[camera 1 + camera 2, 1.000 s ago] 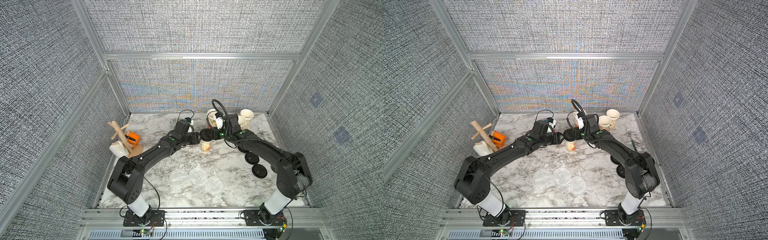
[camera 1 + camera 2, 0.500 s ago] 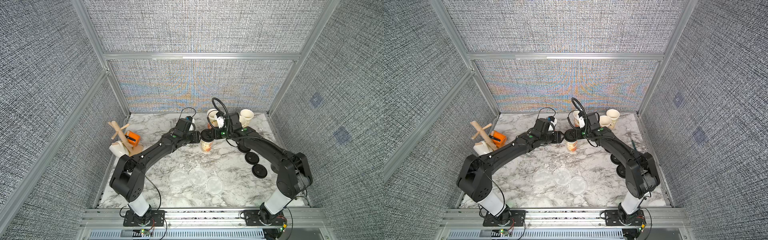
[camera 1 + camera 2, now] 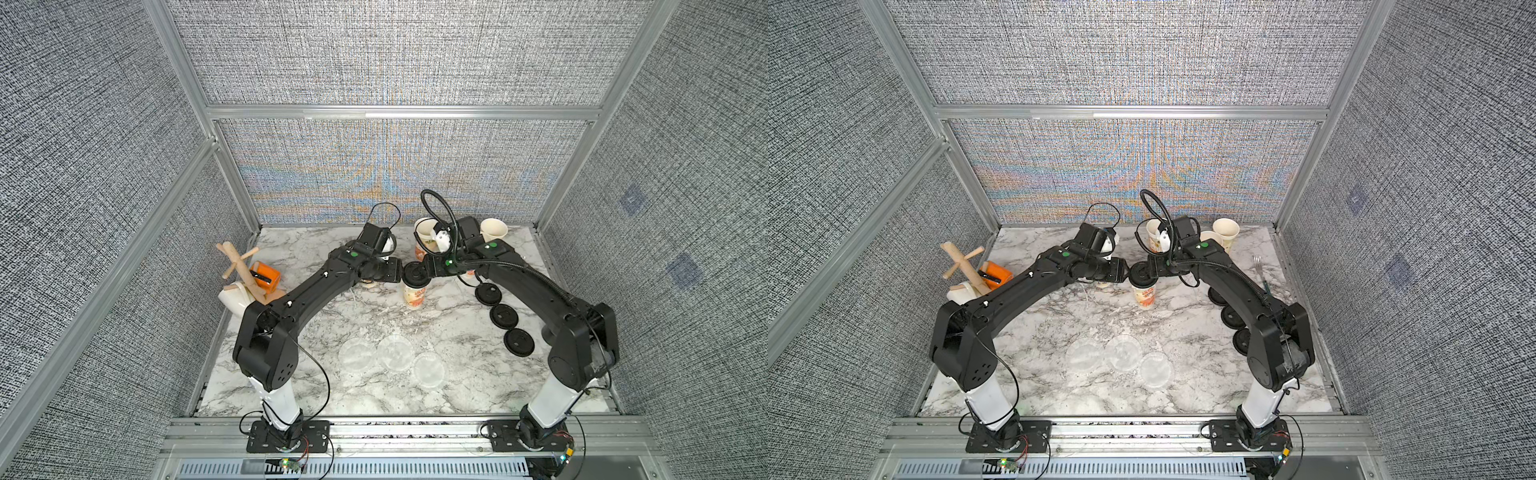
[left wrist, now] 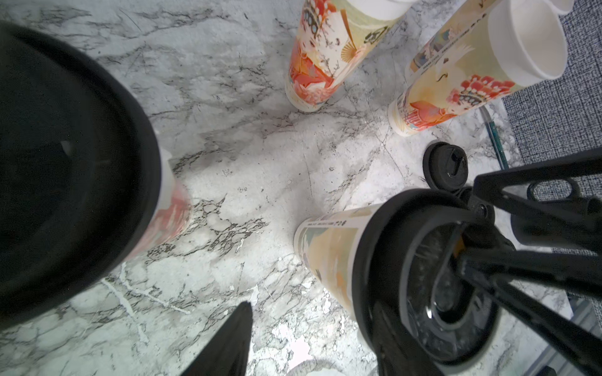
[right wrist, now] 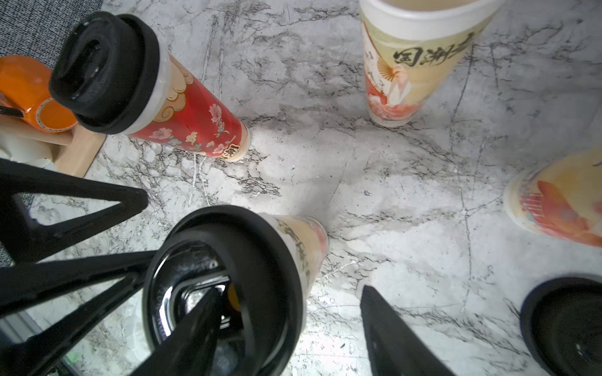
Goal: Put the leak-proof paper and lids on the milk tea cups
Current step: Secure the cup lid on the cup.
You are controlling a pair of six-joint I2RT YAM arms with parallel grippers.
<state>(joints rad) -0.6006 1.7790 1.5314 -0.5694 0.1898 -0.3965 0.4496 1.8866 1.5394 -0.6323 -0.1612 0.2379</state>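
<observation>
Up high, both top views stare steeply down from the front, well back, catching the whole marble table and both arms. Down low, each wrist camera rides just behind its own gripper, left gripper and right gripper, peering past the fingertips, very close. Both wrist views share the lidded cup between the two grippers.

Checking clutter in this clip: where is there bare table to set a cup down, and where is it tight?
Bare marble lies between the lidded cup and the three paper discs, and between those discs and the front rail. Crowded: the right side, with open cups at the back and black lids.
</observation>
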